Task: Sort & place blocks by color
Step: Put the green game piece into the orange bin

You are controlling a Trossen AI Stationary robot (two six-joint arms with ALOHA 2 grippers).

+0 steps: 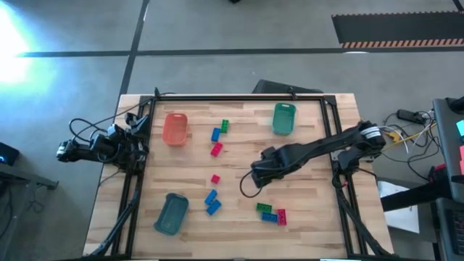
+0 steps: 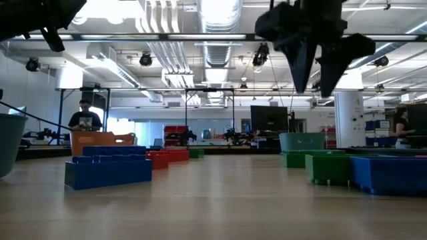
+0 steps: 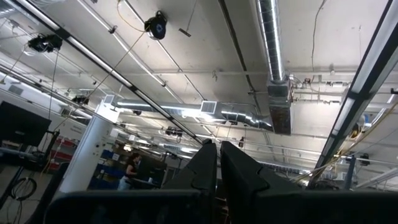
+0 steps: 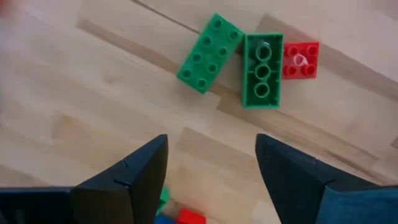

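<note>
My right gripper (image 4: 211, 168) hangs above the table, fingers spread with nothing between them. Just ahead lie two green blocks (image 4: 209, 53) and a red block (image 4: 301, 59), touching in a row. My left gripper (image 3: 217, 165) rests pinched shut at the table's left edge.

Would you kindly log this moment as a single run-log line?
left end effector: shut, parked at table's left edge | right end effector: open, empty, above table | green blocks: loose on table
</note>
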